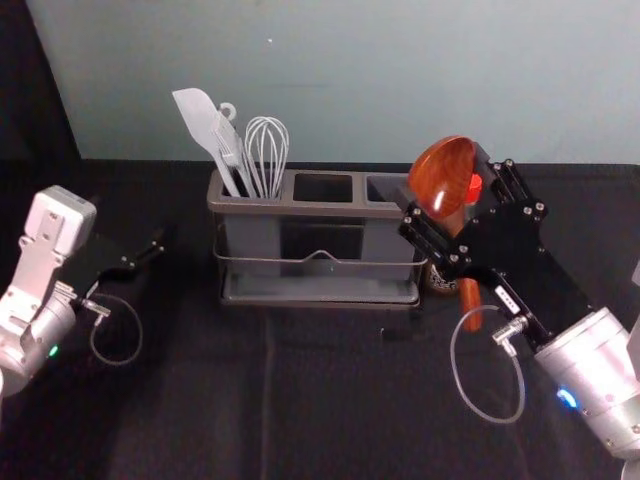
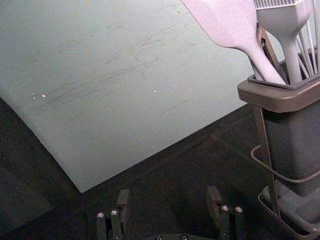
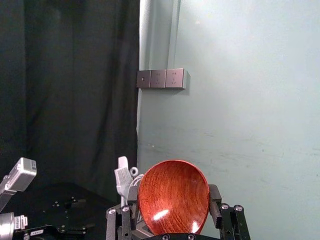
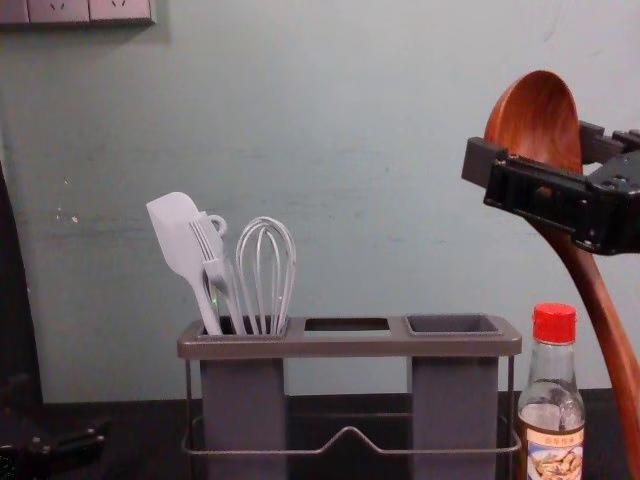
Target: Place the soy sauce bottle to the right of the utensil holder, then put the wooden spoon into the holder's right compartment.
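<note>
In the head view my right gripper (image 1: 452, 205) is shut on the wooden spoon (image 1: 442, 175) near its bowl, over the holder's right end. The chest view shows the spoon (image 4: 540, 115) bowl-up, its handle slanting down past the soy sauce bottle (image 4: 552, 440); the right gripper (image 4: 535, 165) holds it above the holder. In the right wrist view the spoon's bowl (image 3: 173, 197) lies between the fingers of the right gripper (image 3: 173, 205). The bottle stands just right of the utensil holder (image 4: 350, 345), whose right compartment (image 4: 453, 324) is empty. My left gripper (image 1: 150, 255), left of the holder, is open in its wrist view (image 2: 168, 205).
A white spatula (image 4: 178, 235), a fork-like tool (image 4: 212, 255) and a whisk (image 4: 266, 270) stand in the holder's left compartment. Behind the black table (image 1: 200, 400) rises a pale wall (image 1: 400, 80). A dark curtain (image 3: 75, 90) hangs beside it.
</note>
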